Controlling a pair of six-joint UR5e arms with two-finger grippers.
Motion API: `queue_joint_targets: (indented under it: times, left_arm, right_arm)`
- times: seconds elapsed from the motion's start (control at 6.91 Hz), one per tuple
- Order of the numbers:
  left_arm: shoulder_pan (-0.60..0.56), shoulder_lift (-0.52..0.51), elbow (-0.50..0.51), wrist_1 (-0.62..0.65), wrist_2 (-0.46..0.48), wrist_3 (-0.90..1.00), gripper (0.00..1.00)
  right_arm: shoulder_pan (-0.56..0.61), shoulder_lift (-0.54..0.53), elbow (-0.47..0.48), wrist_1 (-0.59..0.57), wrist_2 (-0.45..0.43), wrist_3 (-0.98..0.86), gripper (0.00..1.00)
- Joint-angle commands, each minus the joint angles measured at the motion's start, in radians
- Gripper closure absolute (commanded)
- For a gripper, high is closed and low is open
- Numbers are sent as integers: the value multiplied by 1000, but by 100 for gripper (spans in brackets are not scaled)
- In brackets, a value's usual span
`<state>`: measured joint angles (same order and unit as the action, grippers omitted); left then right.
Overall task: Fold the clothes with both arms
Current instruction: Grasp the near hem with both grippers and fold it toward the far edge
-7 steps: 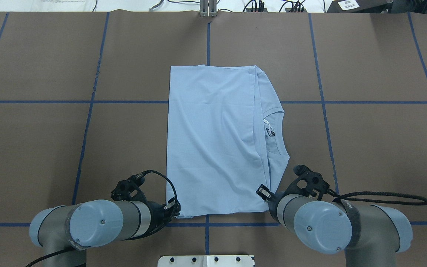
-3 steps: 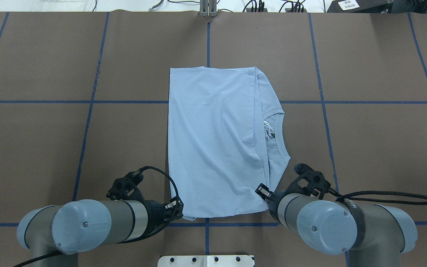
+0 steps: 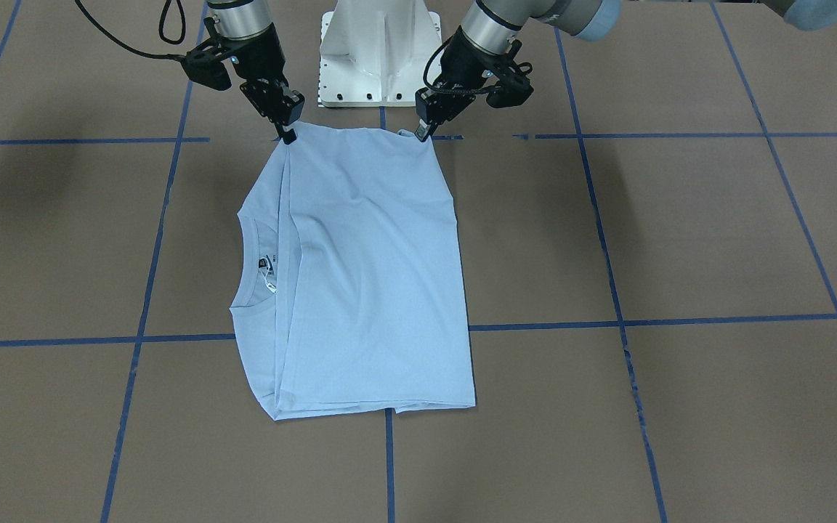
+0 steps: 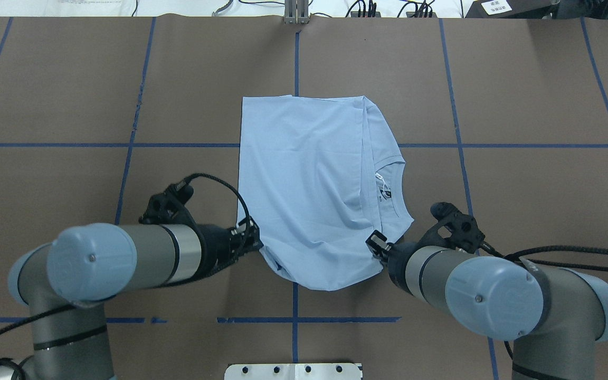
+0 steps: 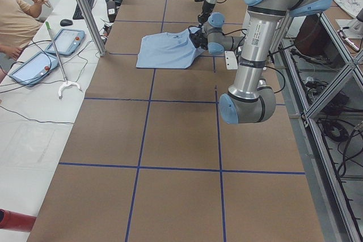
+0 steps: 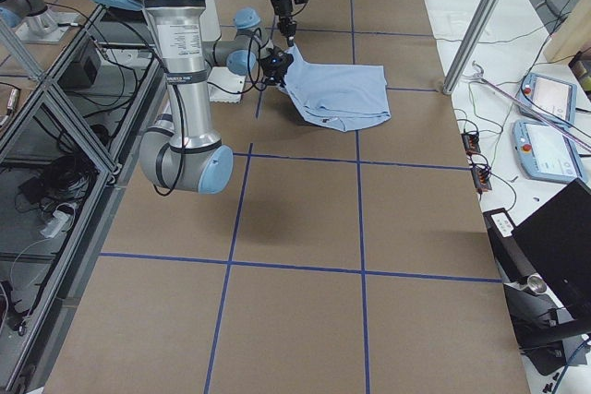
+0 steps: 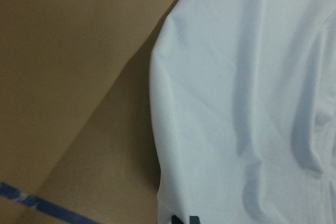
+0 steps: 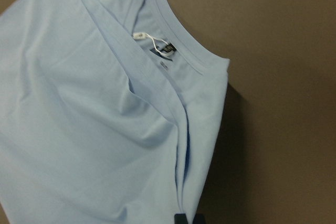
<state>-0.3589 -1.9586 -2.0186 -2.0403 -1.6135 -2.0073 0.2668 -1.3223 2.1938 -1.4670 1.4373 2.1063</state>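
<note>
We see the left gripper point(image 4: 253, 244) and right gripper point(image 4: 375, 248) clamped on the T-shirt point(image 4: 304, 174) at its raised lower-frame corners. The table point(image 4: 536, 211) stretches wide on both sides. The gripper tips look plainly visible at the cloth's edge.

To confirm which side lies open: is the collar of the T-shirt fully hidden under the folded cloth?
No: in the right wrist view the T-shirt's collar and neck tag lie uncovered beside the folded layer.

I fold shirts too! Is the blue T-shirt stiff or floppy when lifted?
Probably floppy: the T-shirt sags between the left claw and right claw. Likely light too, since two small corner pinches hold its edge up.
</note>
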Motion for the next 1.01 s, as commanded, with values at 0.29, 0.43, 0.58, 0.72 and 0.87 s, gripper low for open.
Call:
queue_joint_targets:
  times: [0.29, 0.43, 0.58, 0.72, 0.87]
  left_arm:
    - [-211, -180, 230, -21, 1, 159, 100]
    - [-233, -230, 327, -50, 3, 163, 100]
    - [-239, -244, 384, -105, 9, 229, 100]
    - [-264, -262, 447, -142, 9, 254, 100]
    - [-285, -278, 507, -174, 12, 334, 100]
  right_arm:
    - [323, 200, -228, -24, 155, -199, 100]
    - [378, 253, -306, -23, 193, -218, 100]
    - [399, 314, -407, -21, 210, -236, 100]
    - [422, 374, -512, -15, 233, -250, 100]
    - [452, 437, -660, 99, 253, -282, 100]
